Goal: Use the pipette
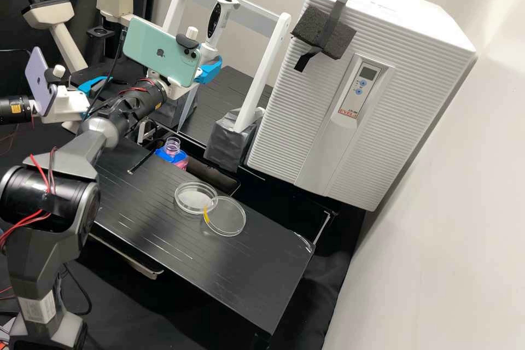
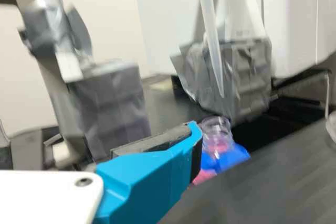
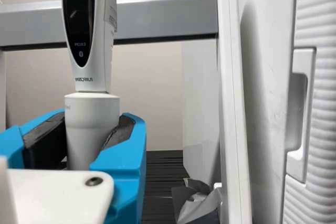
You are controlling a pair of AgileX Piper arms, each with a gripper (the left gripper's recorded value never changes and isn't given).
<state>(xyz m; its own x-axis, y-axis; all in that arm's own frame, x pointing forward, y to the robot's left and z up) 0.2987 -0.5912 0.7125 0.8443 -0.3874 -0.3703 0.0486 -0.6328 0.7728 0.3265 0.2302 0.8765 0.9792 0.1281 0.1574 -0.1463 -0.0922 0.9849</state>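
The pipette (image 3: pixel 86 35) stands upright in the right gripper (image 3: pixel 86 142), whose two blue fingers are clamped on its pale lower barrel. We see it held up over the back of the bench (image 1: pixel 246 268), just in front of the crossbar of the white frame (image 1: pixel 268 60). Its long clear tip (image 2: pixel 212 45) hangs above the open bottle (image 2: pixel 216 129) of pink liquid, apart from it, and we cannot tell whether it is lined up with the mouth. That is our first worry: the neck is narrow, so a descent slightly off line would put the tip on the rim, bending it or tipping the bottle in its blue holder. Our second worry is the grip itself. Most of the pipette's body rises above the fingers, so we would expect a push on the plunger at the top to slide the barrel down through the pads or lean it over. The left gripper (image 1: pixel 92 86) sits farther along the bench, its camera looking toward the bottle; whether it is apart or together we cannot tell. If it comes up for the plunger, it could meet the right arm or the frame's post. Farther out, two clear dishes (image 1: pixel 195 197) lie with rims touching on the bench, and a loaded tip carried there too fast may drip pink on the way. The large white cabinet (image 1: pixel 383 93) just beside the frame narrows any swing that way.
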